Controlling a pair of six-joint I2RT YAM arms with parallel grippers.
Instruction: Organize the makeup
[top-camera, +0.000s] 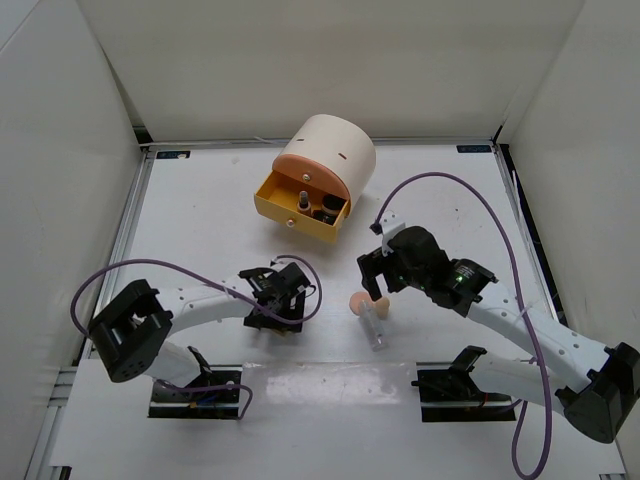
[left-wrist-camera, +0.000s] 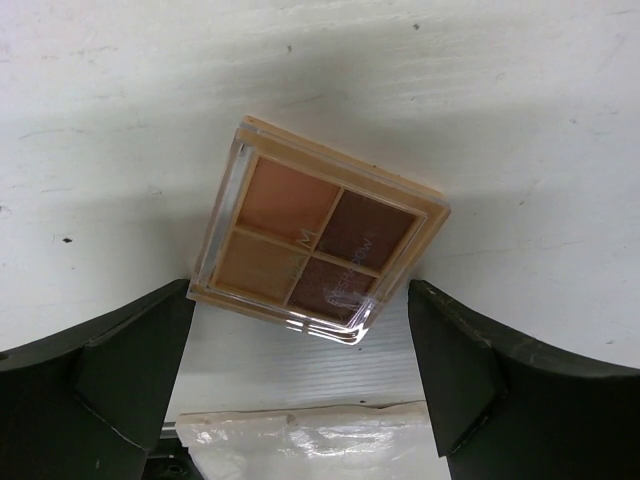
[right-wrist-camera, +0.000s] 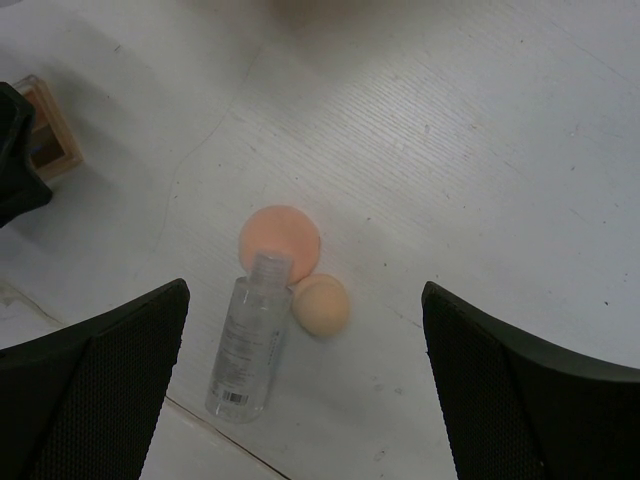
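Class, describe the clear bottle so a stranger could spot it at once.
Find the cream drawer box at the back. Nearer, by the right gripper, lie two peach sponges. The bottle beside them is clear and slim, not peach and round.

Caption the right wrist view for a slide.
Open right gripper hovers over a clear tube lying beside two peach sponges on the white table.

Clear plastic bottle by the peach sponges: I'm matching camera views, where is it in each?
Top external: clear plastic bottle lies below and right of centre.
Left wrist: not in it.
Right wrist: lower left of centre.
Shared landmark: peach sponges at its cap.
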